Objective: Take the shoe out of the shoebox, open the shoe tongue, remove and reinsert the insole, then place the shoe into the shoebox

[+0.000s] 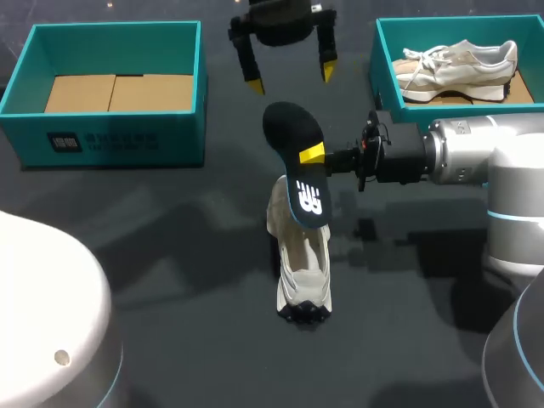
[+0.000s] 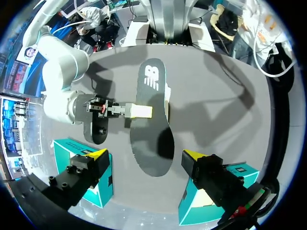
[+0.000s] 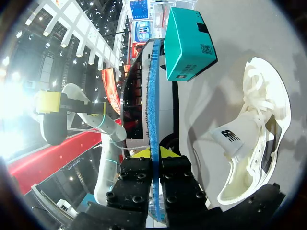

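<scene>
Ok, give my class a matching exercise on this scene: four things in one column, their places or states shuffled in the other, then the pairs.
Column A
1 insole
2 shoe with raised tongue
3 laced shoe
4 left shoebox

Column B
a in the right shoebox
b no shoe inside
c held in the right jaws
d lying on the table

Pairs: 1-c, 2-d, 3-a, 4-b

The right arm [image 1: 476,151] reaches in level from the right of the shoe [image 1: 303,272], wrist horizontal. Its jaws are clamped on the insole [image 1: 297,157] above the shoe. The left arm [image 1: 282,24] hangs beyond the shoe, jaws pointing down, yellow fingertips [image 1: 253,85] spread wide.
</scene>
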`<state>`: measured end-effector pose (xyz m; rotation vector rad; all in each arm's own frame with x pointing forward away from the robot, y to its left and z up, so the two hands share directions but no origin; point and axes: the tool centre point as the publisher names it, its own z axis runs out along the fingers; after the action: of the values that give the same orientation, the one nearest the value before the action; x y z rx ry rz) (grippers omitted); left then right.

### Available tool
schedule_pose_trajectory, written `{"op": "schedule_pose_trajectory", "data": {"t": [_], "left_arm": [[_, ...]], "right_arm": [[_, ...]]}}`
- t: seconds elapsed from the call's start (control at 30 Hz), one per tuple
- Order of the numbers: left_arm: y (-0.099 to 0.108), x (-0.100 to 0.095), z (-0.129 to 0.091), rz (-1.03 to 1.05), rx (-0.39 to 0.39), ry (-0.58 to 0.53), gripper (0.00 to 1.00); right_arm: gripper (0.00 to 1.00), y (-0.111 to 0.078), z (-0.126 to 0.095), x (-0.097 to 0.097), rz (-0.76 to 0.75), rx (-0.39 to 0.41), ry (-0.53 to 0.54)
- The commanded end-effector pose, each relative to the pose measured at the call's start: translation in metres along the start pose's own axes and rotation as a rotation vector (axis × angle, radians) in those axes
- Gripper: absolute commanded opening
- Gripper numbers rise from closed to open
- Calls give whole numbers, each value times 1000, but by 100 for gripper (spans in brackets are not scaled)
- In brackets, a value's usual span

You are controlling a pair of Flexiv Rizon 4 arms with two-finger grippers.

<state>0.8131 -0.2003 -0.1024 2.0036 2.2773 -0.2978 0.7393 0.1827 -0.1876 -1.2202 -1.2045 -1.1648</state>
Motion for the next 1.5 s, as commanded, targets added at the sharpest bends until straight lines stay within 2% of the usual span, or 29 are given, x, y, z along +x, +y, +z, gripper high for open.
{"op": "schedule_pose_trajectory", "data": {"t": [0.03, 0.13, 0.37, 0.57, 1.0, 1.27, 1.37, 1.5], "left_arm": [[-5, 25, 2, 12, -13, -345, 100], [-8, 32, 3, 34, -6, -417, 100], [-9, 41, 9, 8, 26, -508, 100], [-4, 57, 11, -6, 24, -580, 100], [-4, 57, 11, -6, 24, -580, 100], [-4, 76, 33, -5, 3, -761, 100], [-6, 80, 41, -50, -38, -828, 100], [-6, 82, 42, -68, -25, -843, 100]], "right_arm": [[0, -1, 1, 0, 0, -1, -2], [0, -1, 1, 0, 0, -1, -2], [0, -1, 1, 0, 0, -1, -2], [0, -1, 1, 0, 0, -1, -2], [0, -1, 1, 0, 0, -1, -2], [0, -1, 1, 0, 0, -1, -2], [0, -1, 1, 0, 0, -1, -2], [0, -1, 1, 0, 0, -1, -2]]}}
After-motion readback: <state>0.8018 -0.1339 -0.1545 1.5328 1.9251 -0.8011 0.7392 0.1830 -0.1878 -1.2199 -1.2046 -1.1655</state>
